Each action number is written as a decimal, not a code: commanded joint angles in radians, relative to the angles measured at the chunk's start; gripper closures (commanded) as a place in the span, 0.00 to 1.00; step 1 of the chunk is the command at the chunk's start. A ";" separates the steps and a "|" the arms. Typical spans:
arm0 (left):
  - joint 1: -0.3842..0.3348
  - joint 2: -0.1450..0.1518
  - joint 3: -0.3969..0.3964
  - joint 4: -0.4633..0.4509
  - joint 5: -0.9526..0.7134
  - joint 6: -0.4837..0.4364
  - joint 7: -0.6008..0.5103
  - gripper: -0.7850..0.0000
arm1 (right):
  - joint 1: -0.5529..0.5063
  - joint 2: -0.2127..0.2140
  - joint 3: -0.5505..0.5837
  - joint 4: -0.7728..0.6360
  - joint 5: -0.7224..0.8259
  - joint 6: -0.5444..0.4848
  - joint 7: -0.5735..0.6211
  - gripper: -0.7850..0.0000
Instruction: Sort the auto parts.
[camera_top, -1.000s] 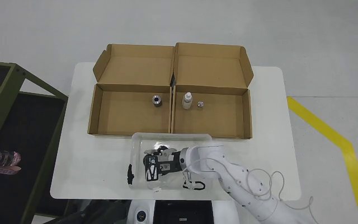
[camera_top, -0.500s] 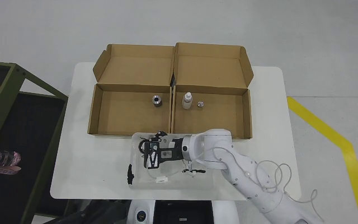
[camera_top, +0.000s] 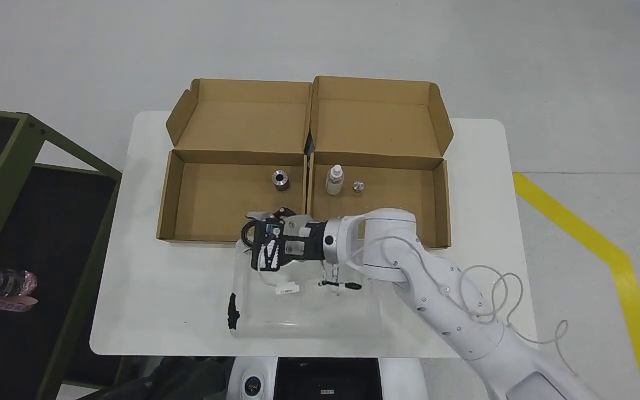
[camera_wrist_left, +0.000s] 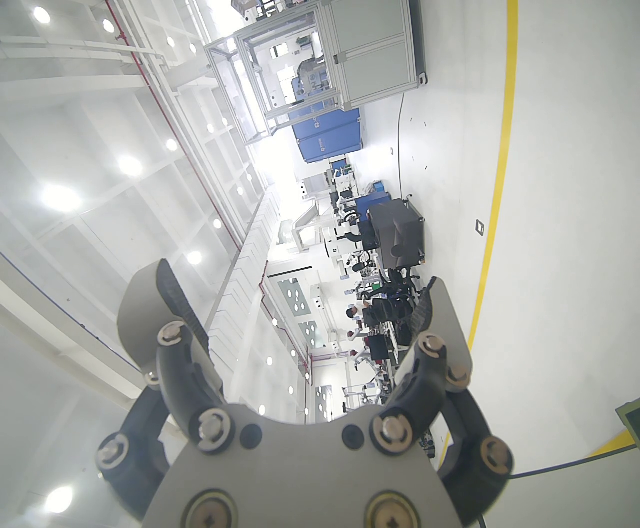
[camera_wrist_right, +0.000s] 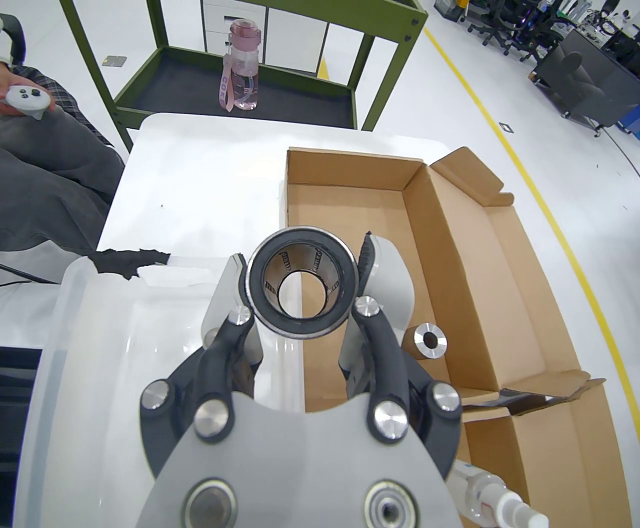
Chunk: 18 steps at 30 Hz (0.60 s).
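Right wrist view: right gripper clamped on a sleeve, a short metal tube with a black rim, bore facing the camera. Below it, the line where the clear bin meets the left box. In that box, a small cylinder standing on end, just beside one finger as seen from here. Black tape on the bin's rim. A white bottle standing in the right box.

Top view: on the table, both boxes open and side by side, touching, with the bin just in front of them on the robot's side. Gripper and sleeve above the bin's far rim, at the left box's near wall. Cylinder on the left box's floor, close to the shared wall. Bottle and a small metal part near each other in the right box.

Left wrist view: left gripper with fingers spread wide apart, pointed out at the hall.
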 joint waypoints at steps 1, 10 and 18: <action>0.000 0.000 0.000 0.000 0.000 0.000 0.000 0.00 | 0.017 -0.003 0.001 0.021 0.001 0.012 -0.001 1.00; 0.000 0.000 0.000 0.000 0.000 0.000 0.000 0.00 | 0.085 -0.018 0.000 0.117 0.022 0.040 -0.012 1.00; 0.000 0.000 0.000 0.000 0.000 0.000 0.000 0.00 | 0.130 -0.035 -0.020 0.217 0.042 0.065 -0.022 1.00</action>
